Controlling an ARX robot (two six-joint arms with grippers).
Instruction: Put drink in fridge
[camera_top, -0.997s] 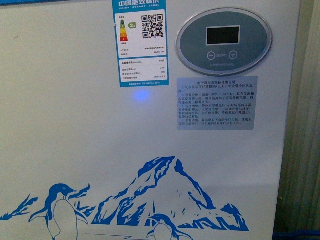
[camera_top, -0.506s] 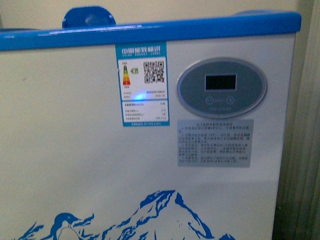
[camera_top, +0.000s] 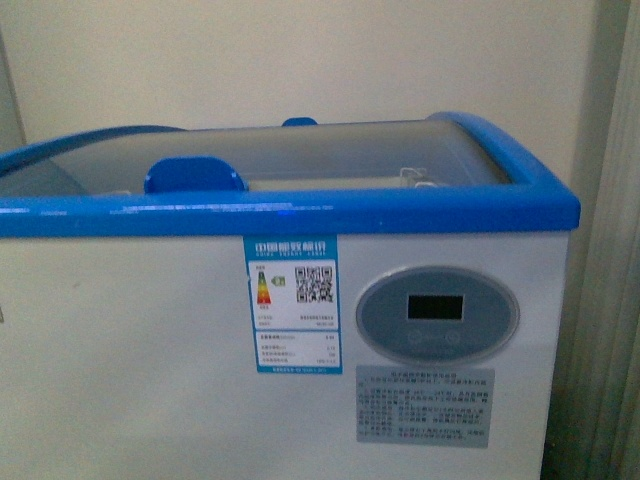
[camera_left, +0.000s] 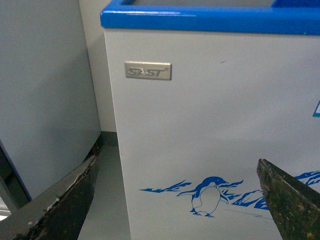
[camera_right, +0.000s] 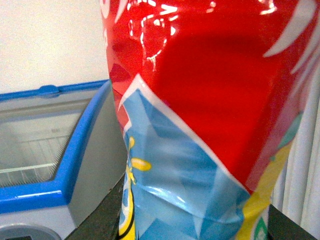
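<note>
The fridge (camera_top: 140, 330) is a white chest freezer with a blue top rim (camera_top: 300, 215), a curved sliding glass lid (camera_top: 330, 150) with a blue handle (camera_top: 195, 176), and an oval display (camera_top: 437, 312). It fills the front view; neither gripper shows there. In the left wrist view my left gripper (camera_left: 177, 200) is open and empty, facing the fridge's front (camera_left: 210, 125) with its penguin drawing (camera_left: 206, 196). In the right wrist view my right gripper (camera_right: 192, 220) is shut on the drink bottle (camera_right: 200, 100), with a red, blue and yellow label, beside the fridge's corner (camera_right: 75, 155).
A plain grey-white cabinet (camera_left: 45, 95) stands close beside the fridge, with a narrow floor gap (camera_left: 107, 200) between them. A cream wall (camera_top: 300, 60) is behind the fridge. A pale curtain (camera_top: 610, 250) hangs on the other side. Energy label (camera_top: 292, 304) and notice sticker (camera_top: 425, 405) on the front.
The front view has risen: the penguin drawing has dropped out of view, and the blue rim, glass lid and wall behind have come into view.
</note>
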